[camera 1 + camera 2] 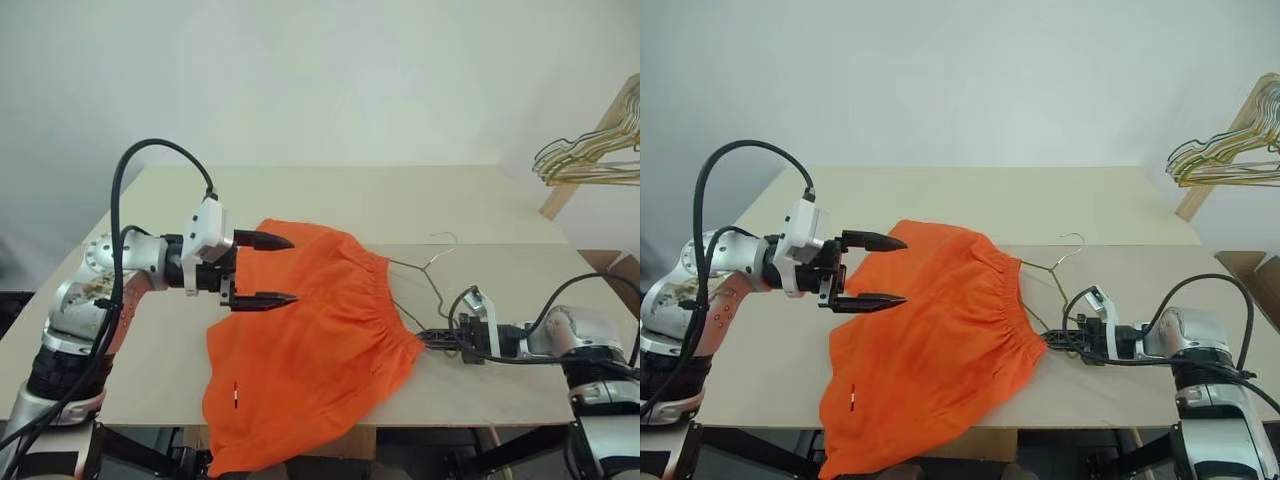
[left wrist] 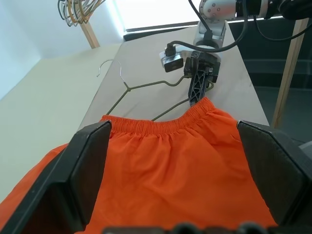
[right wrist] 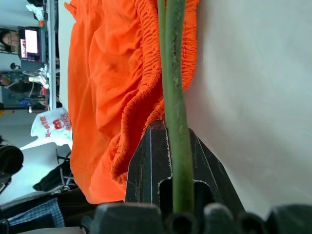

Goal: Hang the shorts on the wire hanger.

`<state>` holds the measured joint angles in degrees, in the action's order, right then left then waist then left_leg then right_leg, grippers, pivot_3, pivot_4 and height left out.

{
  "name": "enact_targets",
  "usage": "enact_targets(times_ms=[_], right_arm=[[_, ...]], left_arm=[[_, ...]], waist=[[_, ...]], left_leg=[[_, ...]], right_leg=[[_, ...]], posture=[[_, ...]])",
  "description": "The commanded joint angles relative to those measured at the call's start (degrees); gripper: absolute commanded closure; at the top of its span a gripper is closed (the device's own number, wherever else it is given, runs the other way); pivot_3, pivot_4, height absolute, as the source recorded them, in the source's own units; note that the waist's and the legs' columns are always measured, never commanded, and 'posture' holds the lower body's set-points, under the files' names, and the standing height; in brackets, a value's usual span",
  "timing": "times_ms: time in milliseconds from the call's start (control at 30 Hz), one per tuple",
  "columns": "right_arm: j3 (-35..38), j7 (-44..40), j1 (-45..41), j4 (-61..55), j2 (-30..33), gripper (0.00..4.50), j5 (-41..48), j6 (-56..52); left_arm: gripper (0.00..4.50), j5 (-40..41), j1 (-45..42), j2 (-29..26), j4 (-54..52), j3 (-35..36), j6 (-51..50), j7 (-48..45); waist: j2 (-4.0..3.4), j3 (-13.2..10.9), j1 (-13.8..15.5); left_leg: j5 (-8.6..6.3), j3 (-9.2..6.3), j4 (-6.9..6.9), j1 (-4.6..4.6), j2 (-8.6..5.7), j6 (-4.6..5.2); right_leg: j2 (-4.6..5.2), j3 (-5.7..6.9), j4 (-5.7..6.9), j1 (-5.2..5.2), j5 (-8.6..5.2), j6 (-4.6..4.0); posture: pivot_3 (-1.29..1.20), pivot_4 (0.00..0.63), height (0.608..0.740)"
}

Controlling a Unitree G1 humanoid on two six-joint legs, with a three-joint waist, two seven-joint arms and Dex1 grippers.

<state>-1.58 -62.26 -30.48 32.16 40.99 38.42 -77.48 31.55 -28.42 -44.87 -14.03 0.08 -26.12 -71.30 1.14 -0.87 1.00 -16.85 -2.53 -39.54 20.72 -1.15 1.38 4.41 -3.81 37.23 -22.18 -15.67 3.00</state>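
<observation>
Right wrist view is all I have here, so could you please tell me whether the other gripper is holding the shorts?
Observer: No, the left gripper hovers open over the shorts, gripping nothing.
Operator: Thank you. How much of the wire hanger is inside the shorts?
Observer: One end of the wire hanger runs under the waistband; its hook lies bare on the table.
Operator: And where does my gripper hold it?
Observer: The right gripper is shut on the hanger's other end, just outside the waistband.

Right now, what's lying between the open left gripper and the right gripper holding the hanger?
In the left eye view, the shorts cover the table between the left gripper and the right gripper, which pinches the wire hanger.
</observation>
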Motion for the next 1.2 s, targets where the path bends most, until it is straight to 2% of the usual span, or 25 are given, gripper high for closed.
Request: enact_targets(times_ms=[33, 300, 500, 733, 833, 967, 1067, 1200], right_arm=[[-0.79, -2.36, -0.65, -2.19, -0.58, 4.50, 1.11, -1.80], [-3.42, -8.62, 1.52, -5.19, 2.25, 4.50, 1.25, -1.31], [-4.02, -6.96, -3.15, 1.81, -2.38, 4.50, -2.05, 1.58], [0.76, -2.90, -5.65, 6.62, -6.12, 4.50, -4.05, 4.38], [5.92, 0.92, -0.98, -4.45, -6.24, 4.50, -3.02, 9.32], [8.51, 5.98, 9.79, -29.93, -5.86, 4.50, -5.33, 22.38], [7.73, 8.58, 13.64, -39.82, -4.39, 4.50, -8.21, 28.16], [6.01, 8.38, 14.04, -47.68, 0.20, 4.50, -10.93, 31.96]], left_arm=[[0.04, 0.05, -0.35, -0.44, -1.64, 1.01, 1.16, 0.38], [0.04, 0.40, 0.44, -0.80, -2.20, 1.49, 1.09, 0.13], [0.04, 0.20, 0.37, -0.70, -1.82, 1.32, 1.50, 0.15], [0.04, -0.05, 0.21, -0.79, -1.69, 1.25, 1.93, 0.40], [0.04, -0.07, 0.41, -0.92, -1.57, 1.49, 1.95, 0.68], [0.04, -0.84, -0.51, -0.77, 0.20, 1.50, 2.68, 1.19], [0.04, -1.87, -2.68, -0.54, 2.99, 1.00, 4.11, 0.59], [0.04, -4.54, -8.29, 0.16, 9.86, -0.43, 7.81, -1.45]], waist=[[0.00, 0.00, -0.01], [0.00, 0.00, 0.18], [0.00, 0.00, -0.21], [0.10, 0.05, -0.31], [0.10, 0.05, -0.14], [0.04, 0.01, 0.29], [0.00, -0.01, 0.29], [-0.01, -0.02, 0.00]], left_leg=[[0.00, 0.00, 0.00, 0.00, 0.00, 0.00], [0.00, -0.01, 0.01, 0.00, 0.00, 0.00], [0.00, -0.01, 0.01, -0.10, 0.02, 0.00], [0.01, -0.01, 0.13, -0.20, 0.03, -0.02], [0.01, -0.02, 0.14, -0.18, 0.00, -0.02], [0.01, -0.05, 0.20, 0.01, 0.00, -0.02], [0.01, -0.04, 0.20, 0.06, -0.01, -0.03], [0.01, -0.02, 0.21, -0.07, -0.02, -0.03]], right_leg=[[0.00, 0.00, 0.00, 0.01, 0.00, 0.00], [-0.02, 0.01, 0.01, -0.01, 0.00, 0.00], [-0.06, 0.00, 0.06, 0.03, 0.00, 0.00], [-0.05, -0.01, 0.06, 0.07, 0.01, -0.02], [-0.02, -0.01, 0.05, 0.06, 0.01, -0.01], [0.01, 0.00, 0.07, -0.15, 0.00, -0.01], [0.02, -0.01, 0.10, -0.20, 0.00, -0.01], [-0.02, 0.01, 0.04, -0.05, 0.01, 0.00]], posture=[[0.10, 0.000, 0.740], [0.11, 0.000, 0.740], [0.10, 0.000, 0.740], [0.11, 0.000, 0.740], [0.10, 0.000, 0.740], [0.07, 0.000, 0.740], [0.07, 0.000, 0.740], [0.01, 0.000, 0.740]])
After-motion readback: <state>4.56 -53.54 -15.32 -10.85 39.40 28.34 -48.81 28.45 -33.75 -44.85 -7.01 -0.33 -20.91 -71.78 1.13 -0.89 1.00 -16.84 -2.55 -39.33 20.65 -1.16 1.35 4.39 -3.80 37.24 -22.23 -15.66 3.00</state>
